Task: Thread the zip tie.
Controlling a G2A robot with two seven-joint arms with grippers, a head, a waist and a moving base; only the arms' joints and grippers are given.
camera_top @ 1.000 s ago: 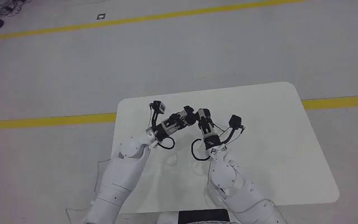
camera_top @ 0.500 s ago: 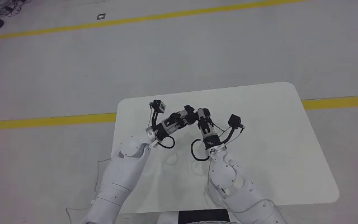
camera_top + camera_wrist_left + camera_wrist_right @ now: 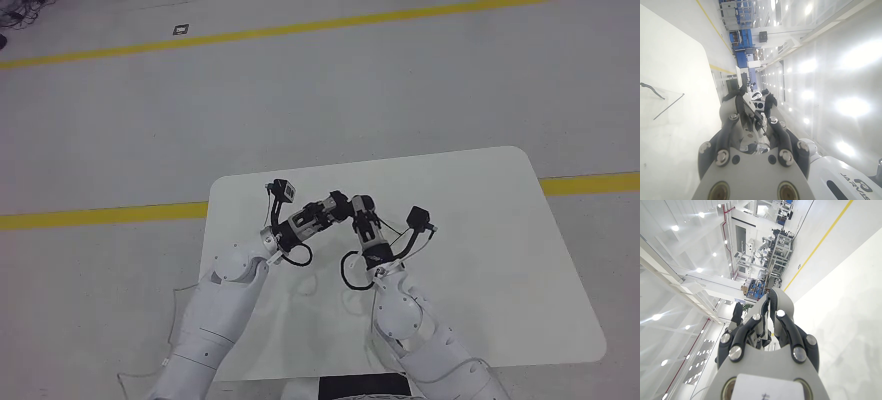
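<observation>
Both arms meet over the middle of the white table (image 3: 480, 200). My left gripper (image 3: 751, 98) (image 3: 338, 204) is open, its black-padded fingertips (image 3: 770, 101) apart, and I see nothing clearly held between them. Close beside it, my right gripper (image 3: 770, 294) (image 3: 354, 205) has its pads pressed together; whether anything thin is pinched there is hidden. One black fingertip of the left gripper (image 3: 738, 311) shows just past it. A thin straight dark zip tie (image 3: 668, 107) lies on the table off to the side, away from both grippers.
A bent black strip (image 3: 651, 89) lies near the straight zip tie, on what looks like a clear film. The table's rounded corner (image 3: 703, 49) is beyond them. A yellow floor line (image 3: 100, 215) runs past the table.
The right arm has edged slightly towards the left arm. Nothing else has visibly changed.
</observation>
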